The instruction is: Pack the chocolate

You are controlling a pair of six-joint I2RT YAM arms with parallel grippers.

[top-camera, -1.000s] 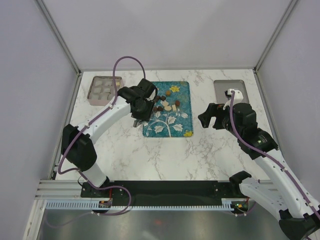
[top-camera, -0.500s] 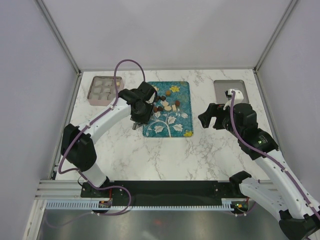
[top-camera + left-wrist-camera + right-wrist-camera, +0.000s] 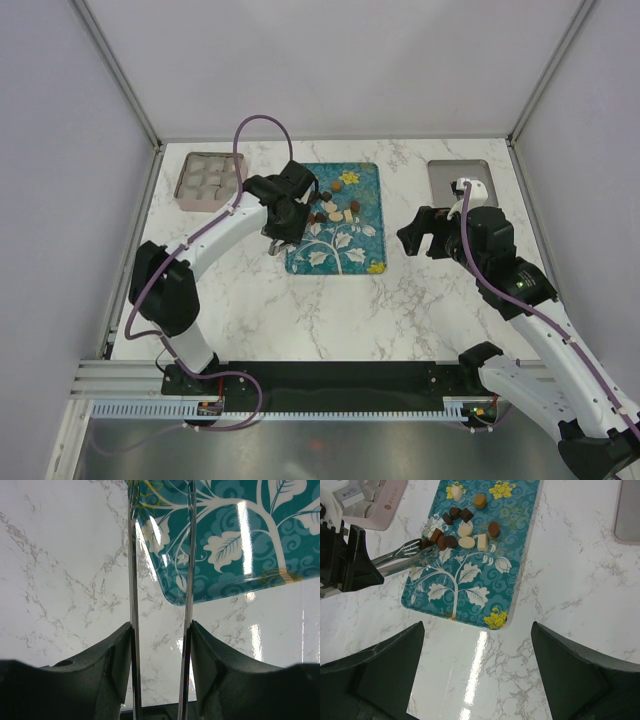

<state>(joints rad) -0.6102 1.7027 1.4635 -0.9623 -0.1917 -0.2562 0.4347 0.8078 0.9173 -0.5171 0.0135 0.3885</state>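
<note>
Right wrist view gives the clearest look: the chocolate (image 3: 465, 529) lies in a loose cluster on the far half of the teal tray (image 3: 485, 580), dark, mid-brown and cream pieces close together, some touching. The left end effector (image 3: 347, 557) is clenched on the tongs (image 3: 402, 556), whose forked tips reach over the tray's left edge to the nearest dark pieces; whether a piece sits between the tips cannot be told. From the left wrist, the two blades run out between the fingers (image 3: 117, 665), slightly apart, over the tray's near-left corner. The right end effector (image 3: 415, 232) hangs off the tray's right side, spread wide and holding nothing. A compartmented box (image 3: 184, 190) stands on the desk (image 3: 300, 320) beyond the tray's far-left corner, and a flat metal lid (image 3: 458, 178) lies off its far-right corner. The step in hand looks like picking a single piece. The next move probably calls for straddling one piece with the tips, squeezing gently so it neither slips nor knocks its neighbours, then lifting and carrying it leftward to a box compartment.
</note>
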